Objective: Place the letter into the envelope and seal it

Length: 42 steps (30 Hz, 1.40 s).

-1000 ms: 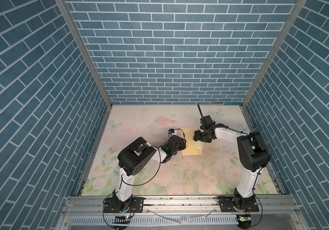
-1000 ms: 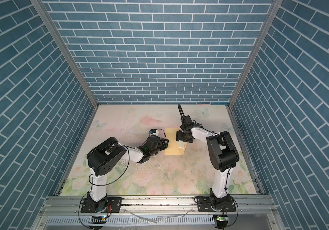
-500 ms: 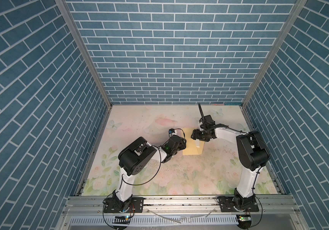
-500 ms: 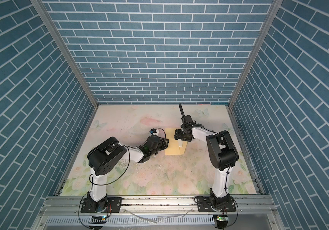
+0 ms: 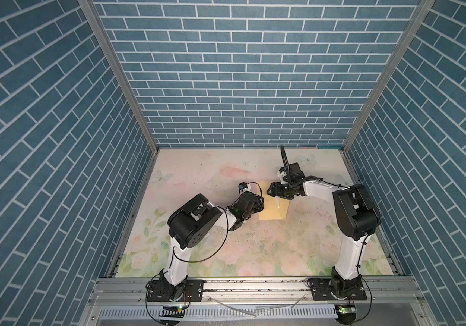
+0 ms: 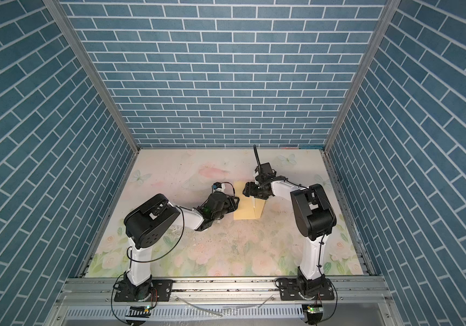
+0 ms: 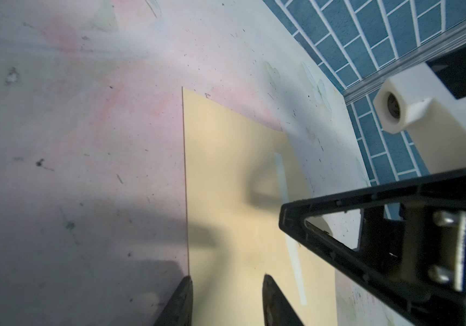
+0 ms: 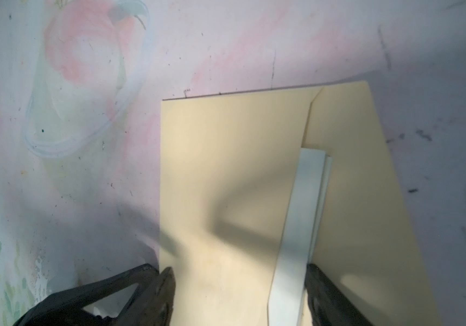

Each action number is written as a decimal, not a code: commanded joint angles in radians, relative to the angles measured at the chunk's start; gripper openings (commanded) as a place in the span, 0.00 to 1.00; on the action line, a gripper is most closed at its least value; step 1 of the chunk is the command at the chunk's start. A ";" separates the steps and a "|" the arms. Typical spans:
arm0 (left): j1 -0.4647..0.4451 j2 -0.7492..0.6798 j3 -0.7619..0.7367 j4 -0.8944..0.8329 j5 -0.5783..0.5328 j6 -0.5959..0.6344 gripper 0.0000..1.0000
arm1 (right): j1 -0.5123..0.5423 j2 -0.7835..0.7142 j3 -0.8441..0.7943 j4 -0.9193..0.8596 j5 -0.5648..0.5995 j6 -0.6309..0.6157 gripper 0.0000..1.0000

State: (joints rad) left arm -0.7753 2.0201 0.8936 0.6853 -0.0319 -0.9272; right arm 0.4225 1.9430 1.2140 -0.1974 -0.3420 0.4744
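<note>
Both my left gripper [image 5: 262, 201] and my right gripper [image 5: 270, 193] hang over the envelope [image 5: 271, 211], which lies flat on the flowered table [image 5: 254, 254], a little behind its middle. In both top views the left one sits at the envelope's left edge and the right one over its back end, yet neither view tells how the jaws stand. My left wrist view does: the left fingers [image 7: 182, 302] stand apart, one right at the long straight edge, its mate over the paper, clamped on nothing. My right wrist view best shows the flap [image 8: 367, 183] opened out beside the body and a pale strip [image 8: 296, 225] running along the crease; there my right jaws gape wide across the body, one finger [image 8: 320, 288] just beside that strip, gripping nothing. Only the left wrist view catches my right gripper from the side, over the flap side. Bare table lies open in front of the envelope and to either side; the blue brick walls [image 5: 240, 84] stand well apart from both arms
</note>
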 commanded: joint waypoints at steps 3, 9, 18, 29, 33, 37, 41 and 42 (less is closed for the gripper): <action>0.005 0.048 -0.007 -0.088 0.017 0.006 0.43 | 0.004 0.041 -0.017 0.001 -0.055 0.021 0.73; 0.005 0.049 -0.008 -0.086 0.018 0.005 0.43 | 0.010 0.052 -0.022 0.017 -0.073 0.040 0.73; 0.005 0.048 -0.010 -0.083 0.018 0.005 0.43 | 0.018 0.062 -0.024 0.025 -0.088 0.061 0.73; 0.005 0.017 -0.013 -0.092 0.017 0.017 0.45 | 0.017 -0.072 -0.019 0.010 -0.016 0.042 0.73; 0.005 -0.033 0.008 -0.151 0.010 0.068 0.52 | 0.015 -0.195 -0.023 -0.009 0.060 0.007 0.73; 0.005 -0.102 0.039 -0.237 -0.003 0.133 0.62 | 0.012 -0.326 -0.050 -0.028 0.148 -0.048 0.74; -0.004 -0.170 0.089 -0.349 -0.019 0.205 0.70 | 0.000 -0.451 -0.105 -0.024 0.234 -0.102 0.77; -0.010 -0.184 0.102 -0.372 -0.027 0.224 0.71 | -0.005 -0.481 -0.122 -0.022 0.248 -0.117 0.78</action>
State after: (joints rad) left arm -0.7773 1.8931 0.9493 0.4309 -0.0353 -0.7887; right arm 0.4294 1.5143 1.1618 -0.1959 -0.1886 0.4301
